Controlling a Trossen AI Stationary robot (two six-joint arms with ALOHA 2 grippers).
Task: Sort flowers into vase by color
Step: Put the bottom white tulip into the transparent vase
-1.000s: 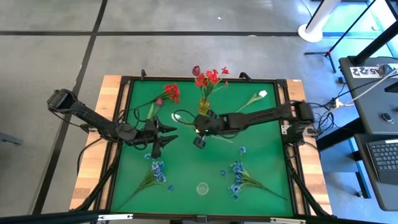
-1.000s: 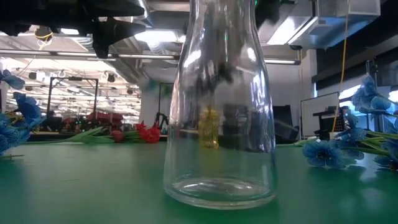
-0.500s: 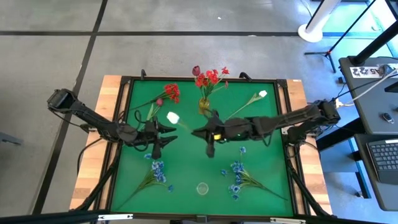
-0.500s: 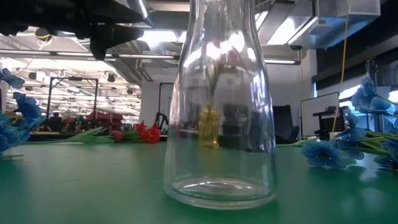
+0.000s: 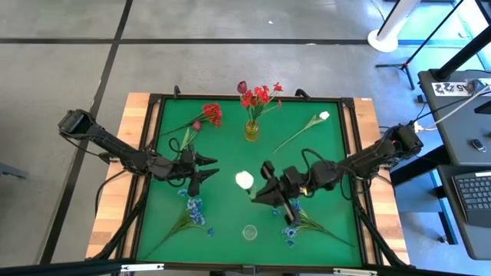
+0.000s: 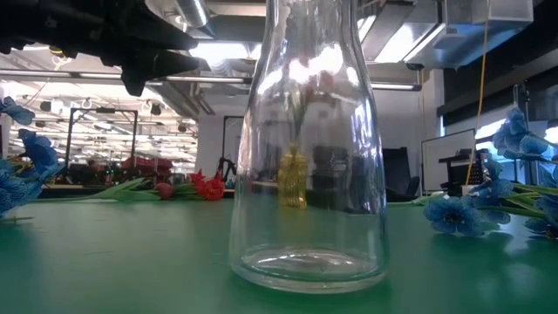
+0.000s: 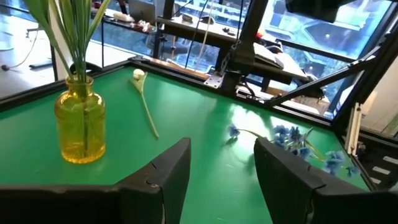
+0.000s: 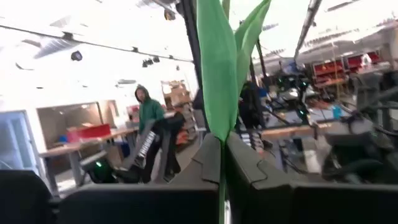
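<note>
My right gripper (image 5: 265, 190) hovers over the middle of the green table, shut on a white tulip-like flower whose bloom (image 5: 244, 180) shows just left of it. In the right wrist view the flower's green leaves (image 8: 221, 87) rise past my fingers. The clear glass vase (image 5: 250, 231) (image 6: 309, 148) stands near the near edge. A yellow vase (image 5: 252, 130) (image 7: 79, 124) at the far side holds red flowers and a maroon bud. My left gripper (image 5: 201, 170) (image 7: 221, 168) waits open, left of centre. Another white flower (image 5: 311, 123) (image 7: 143, 99) lies flat at the far right. My right gripper (image 8: 222, 177) pinches the white flower's thin stem (image 8: 221, 163), just below its leaves, between the two fingers (image 8: 249, 171). It reaches in from the table's right side. The flower is lifted clear of the table, its leaves and bloom sticking out past the fingertips.
Red flowers (image 5: 207, 115) lie at the far left. Blue sprays lie at the near left (image 5: 192, 211) and the near right (image 5: 295, 218) (image 7: 298, 140), on both sides of the clear vase. A raised dark frame (image 5: 153, 98) borders the table. People stand in the room beyond.
My right gripper has swung from beside the yellow vase toward the near edge, turning as it went. It has carried the white flower along, so the bloom now sits nearer the clear vase. My left gripper has kept still.
</note>
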